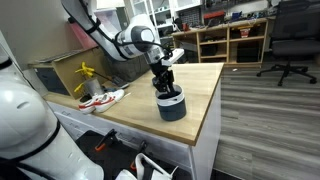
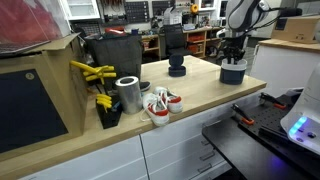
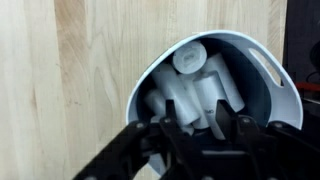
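Observation:
A dark blue cup (image 1: 171, 106) (image 2: 233, 72) with a white band around the top stands near the corner of the wooden table (image 1: 205, 85). In the wrist view its rim (image 3: 150, 72) curves around several white tubes (image 3: 196, 78) standing in it. My gripper (image 1: 165, 88) (image 2: 232, 57) (image 3: 195, 105) points down into the cup. Its black fingers (image 3: 168, 118) straddle one white tube, partly closed in, with a little room still showing beside it. I cannot tell whether the pads touch the tube.
On the table also sit a pair of red and white shoes (image 2: 160, 103) (image 1: 101, 99), a metal can (image 2: 128, 93), yellow tools (image 2: 95, 72), a small dark pot (image 2: 177, 68) and a black box (image 2: 110, 55). The table edge runs close beside the cup. An office chair (image 1: 290, 45) stands beyond.

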{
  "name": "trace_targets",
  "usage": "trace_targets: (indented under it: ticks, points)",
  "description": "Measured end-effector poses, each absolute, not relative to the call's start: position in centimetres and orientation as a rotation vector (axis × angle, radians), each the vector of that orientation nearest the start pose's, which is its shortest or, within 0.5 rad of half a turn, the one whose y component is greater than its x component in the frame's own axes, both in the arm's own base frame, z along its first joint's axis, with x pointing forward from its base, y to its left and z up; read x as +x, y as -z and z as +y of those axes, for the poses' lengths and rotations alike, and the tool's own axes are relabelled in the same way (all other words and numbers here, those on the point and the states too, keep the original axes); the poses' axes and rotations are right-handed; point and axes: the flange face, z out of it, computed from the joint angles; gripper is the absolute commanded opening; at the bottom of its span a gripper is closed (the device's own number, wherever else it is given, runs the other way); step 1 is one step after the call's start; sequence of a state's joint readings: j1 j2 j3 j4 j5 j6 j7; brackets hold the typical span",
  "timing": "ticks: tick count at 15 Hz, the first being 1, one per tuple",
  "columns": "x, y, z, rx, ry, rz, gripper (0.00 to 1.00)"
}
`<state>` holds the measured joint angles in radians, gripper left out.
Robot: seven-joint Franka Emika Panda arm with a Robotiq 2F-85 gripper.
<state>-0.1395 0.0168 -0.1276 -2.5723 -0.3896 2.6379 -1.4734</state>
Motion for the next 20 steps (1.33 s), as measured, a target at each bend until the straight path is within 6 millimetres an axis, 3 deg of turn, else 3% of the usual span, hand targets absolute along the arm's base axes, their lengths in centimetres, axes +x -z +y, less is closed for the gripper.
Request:
trace_targets:
  ticks: [4, 9, 20]
  points:
    - [42.3, -26.2, -11.3, -2.367, -0.205, -2.293, 0.41]
    - [40.8, -25.1, -10.7, -2.313, -0.237, -2.356, 0.44]
    - [40.7, -22.6, -9.2, -2.311, -0.245, -2.446, 0.34]
